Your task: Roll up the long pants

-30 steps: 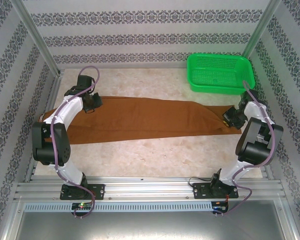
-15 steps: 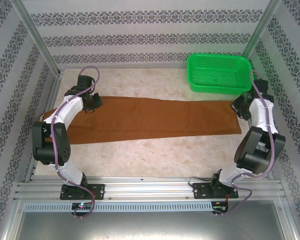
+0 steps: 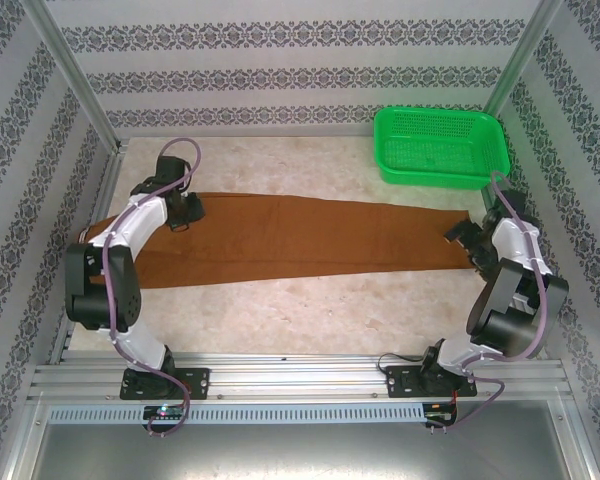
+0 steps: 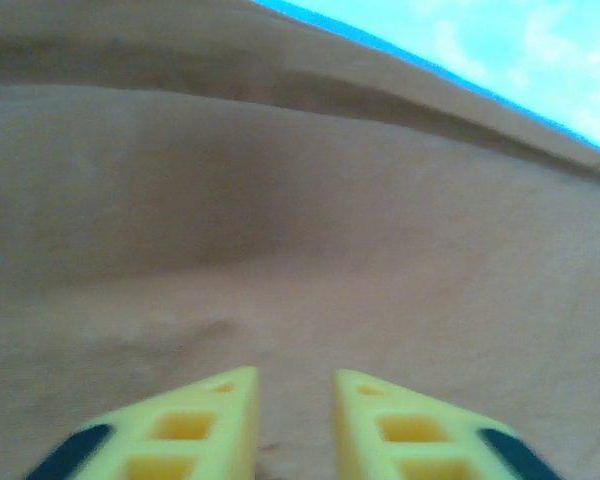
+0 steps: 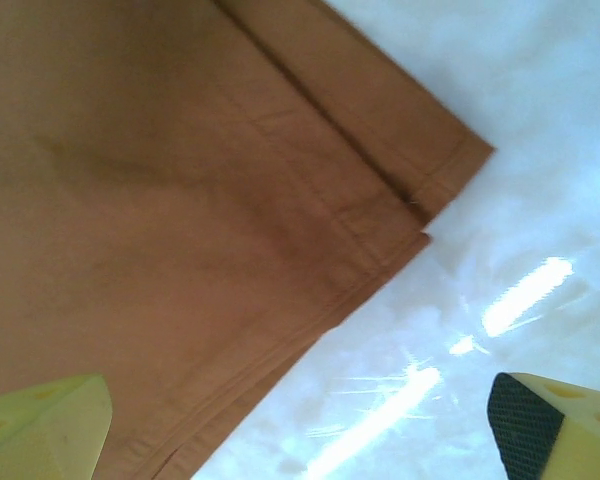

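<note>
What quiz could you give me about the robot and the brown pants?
1. True or false: the long pants lie inside the green basket.
2. The right jaws are: A shut, B wide open, C holding the basket.
3. Fill in: the pants are spread out flat on the ____.
Key: 1 false; 2 B; 3 table.

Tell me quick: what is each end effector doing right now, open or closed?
Left end effector: slightly open over the long pants, gripping nothing.
Right end effector: wide open, holding nothing.
</note>
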You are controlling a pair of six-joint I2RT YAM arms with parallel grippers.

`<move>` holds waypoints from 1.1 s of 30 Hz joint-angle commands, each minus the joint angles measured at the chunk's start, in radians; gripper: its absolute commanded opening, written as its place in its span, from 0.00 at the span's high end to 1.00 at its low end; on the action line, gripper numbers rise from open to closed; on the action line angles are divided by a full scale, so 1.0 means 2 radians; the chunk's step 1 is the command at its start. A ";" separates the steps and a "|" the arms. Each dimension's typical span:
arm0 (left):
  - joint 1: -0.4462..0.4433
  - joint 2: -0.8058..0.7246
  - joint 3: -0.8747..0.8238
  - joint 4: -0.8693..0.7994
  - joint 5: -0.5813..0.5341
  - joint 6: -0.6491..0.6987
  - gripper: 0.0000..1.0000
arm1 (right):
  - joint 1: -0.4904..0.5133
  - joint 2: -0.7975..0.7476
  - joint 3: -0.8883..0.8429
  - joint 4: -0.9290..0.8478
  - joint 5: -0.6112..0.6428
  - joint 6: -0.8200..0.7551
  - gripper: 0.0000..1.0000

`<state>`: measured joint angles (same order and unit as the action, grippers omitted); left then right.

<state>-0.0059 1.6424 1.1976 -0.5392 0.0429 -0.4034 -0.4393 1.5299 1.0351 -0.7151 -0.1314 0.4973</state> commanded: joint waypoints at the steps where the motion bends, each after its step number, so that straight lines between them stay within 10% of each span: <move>1: 0.033 -0.080 -0.034 -0.016 -0.094 -0.034 0.61 | 0.029 0.017 0.032 0.017 -0.008 0.011 0.02; 10: 0.183 -0.227 -0.146 0.002 -0.078 -0.106 0.46 | 0.081 0.084 0.061 0.039 -0.028 0.021 0.02; 24: 0.255 -0.118 -0.137 0.046 -0.016 -0.158 0.45 | 0.090 0.122 0.083 0.058 -0.057 0.026 0.02; 26: 0.255 -0.099 -0.132 0.057 -0.010 -0.159 0.51 | 0.092 0.125 0.081 0.064 -0.062 0.031 0.03; 30: 0.254 -0.075 -0.110 0.062 0.010 -0.157 1.00 | 0.101 0.129 0.075 0.074 -0.064 0.040 0.03; 33: 0.253 -0.099 -0.107 0.069 0.023 -0.154 1.00 | 0.107 0.128 0.069 0.080 -0.061 0.044 0.03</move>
<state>0.4988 1.4837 0.9436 -0.4473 0.0502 -0.7090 -0.2375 1.7767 1.1824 -0.5747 -0.2386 0.5594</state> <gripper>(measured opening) 0.050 0.974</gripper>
